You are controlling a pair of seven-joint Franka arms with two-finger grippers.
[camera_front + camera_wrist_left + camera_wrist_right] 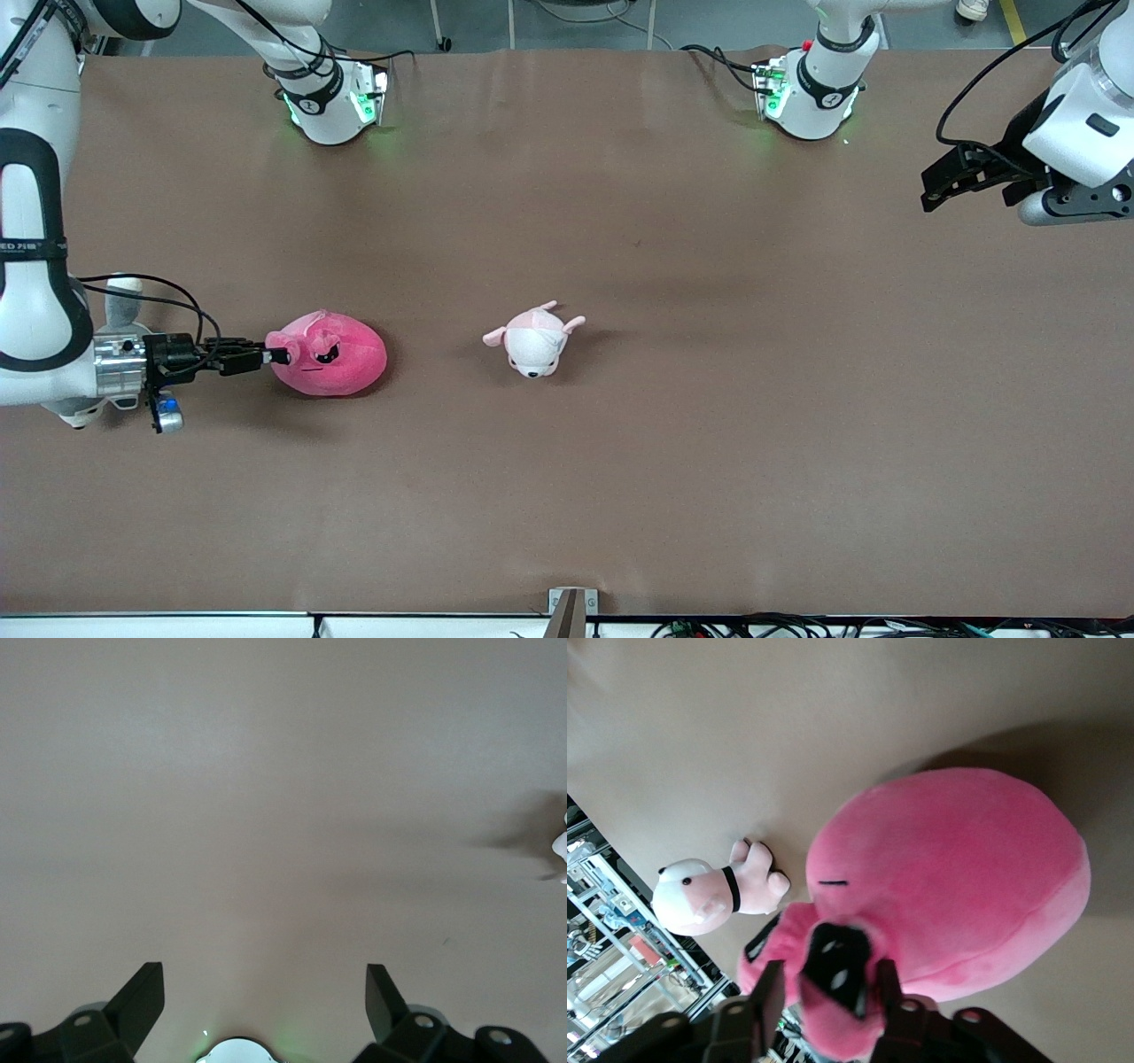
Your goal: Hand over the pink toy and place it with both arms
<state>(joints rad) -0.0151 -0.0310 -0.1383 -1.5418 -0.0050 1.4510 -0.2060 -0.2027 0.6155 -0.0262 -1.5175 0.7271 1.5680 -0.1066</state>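
The pink toy, a round hot-pink plush with angry black eyes, lies on the brown table toward the right arm's end. My right gripper reaches in low from that end and is opening at the toy's face side. In the right wrist view the fingers have pink plush between them, with the gripper over the eye patch. My left gripper hangs open and empty above the table at the left arm's end. In the left wrist view it shows mostly bare table.
A small pale pink-and-white plush lies mid-table beside the pink toy, toward the left arm's end; it also shows in the right wrist view. The arm bases stand along the back edge. A metal bracket sits at the front edge.
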